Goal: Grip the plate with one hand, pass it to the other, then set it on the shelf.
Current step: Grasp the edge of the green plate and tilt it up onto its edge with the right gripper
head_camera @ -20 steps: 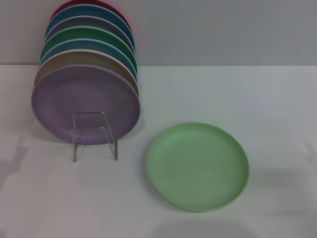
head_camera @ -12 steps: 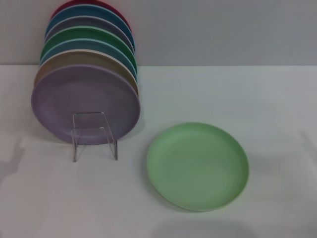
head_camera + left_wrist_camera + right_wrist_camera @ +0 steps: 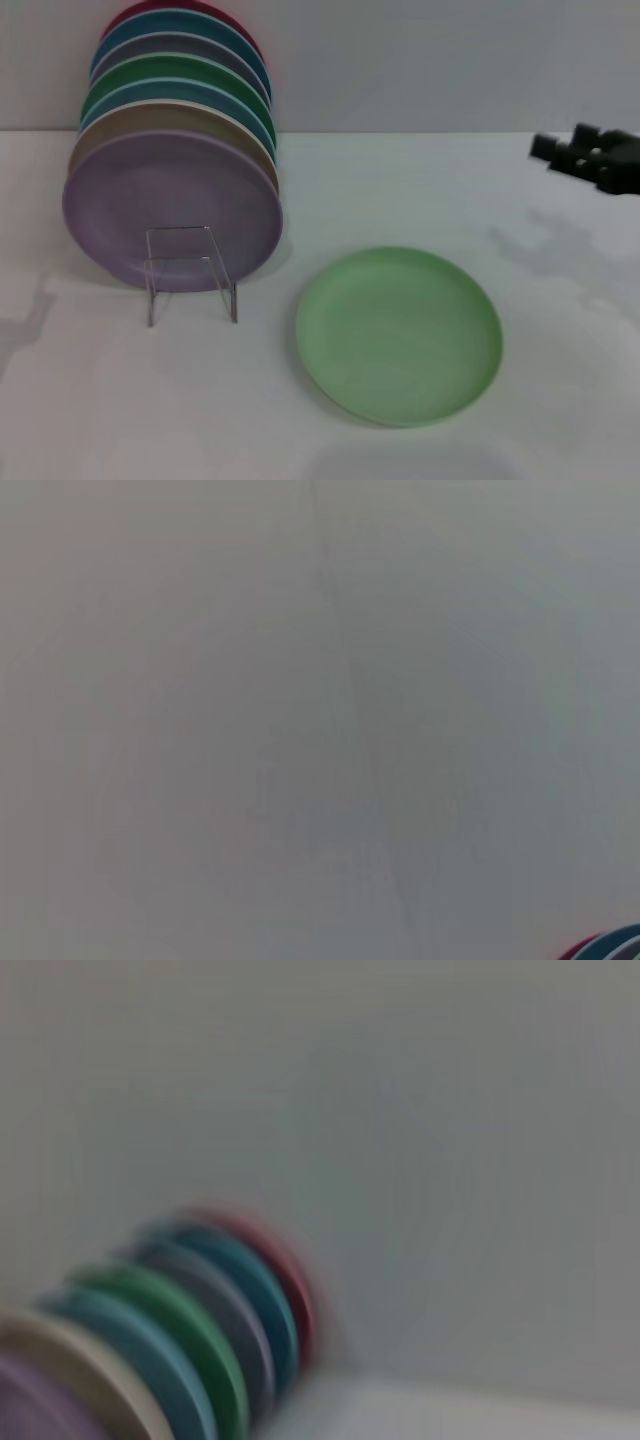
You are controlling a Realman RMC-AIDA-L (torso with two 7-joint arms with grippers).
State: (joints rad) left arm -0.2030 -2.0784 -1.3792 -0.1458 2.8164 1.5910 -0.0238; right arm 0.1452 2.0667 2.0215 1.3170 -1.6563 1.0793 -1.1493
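The pale mint-green plate (image 3: 398, 335) lies flat on the white table (image 3: 560, 400), in the lower middle of the head view, a little to the right. Nothing touches it. To its left stands the small wire shelf (image 3: 190, 272), near the plate but apart from it. Behind the shelf a row of coloured plates (image 3: 175, 150) stands on edge, with the lilac plate (image 3: 172, 208) at the front. The right claw (image 3: 572, 155) shows at the right edge of the frame, in the upper half, well apart from the plate. It holds nothing; how wide its fingers stand I cannot tell. The left claw is not visible in any view. The right wrist view shows the row of coloured plates, blurred.
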